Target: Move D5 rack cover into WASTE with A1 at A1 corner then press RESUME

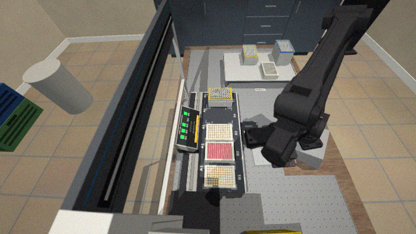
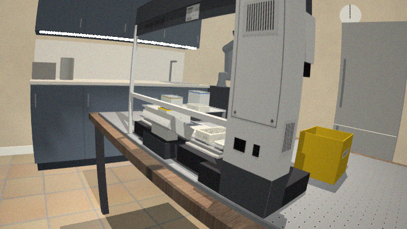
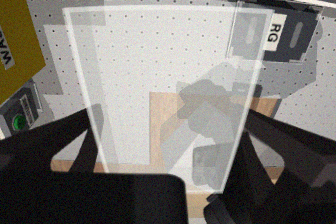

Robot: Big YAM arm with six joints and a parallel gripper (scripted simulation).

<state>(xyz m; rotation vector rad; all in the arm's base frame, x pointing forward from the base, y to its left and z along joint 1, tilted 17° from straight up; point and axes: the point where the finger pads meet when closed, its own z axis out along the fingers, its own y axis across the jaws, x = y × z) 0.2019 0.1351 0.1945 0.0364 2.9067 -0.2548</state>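
Observation:
In the wrist view my gripper (image 3: 167,111) is shut on the clear cover (image 3: 165,85), one dark finger on each long edge. I hold it above the perforated table top. The yellow bin WASTE (image 3: 12,45) is at the upper left of that view, apart from the cover. The bin also shows in the exterior view (image 2: 324,154). The tip rack at D5 (image 1: 220,94), with a yellow rim, stands on the deck with its tips bare. My arm (image 1: 294,111) is folded low to the right of the deck and hides the gripper in the top view.
The spare nest RG (image 3: 285,35) is at the upper right of the wrist view. A box with a green key (image 3: 19,121) sits below the bin. Two open plates (image 1: 219,132) (image 1: 220,176) and a red reservoir (image 1: 218,151) fill the deck. The shelf (image 1: 257,65) holds racks.

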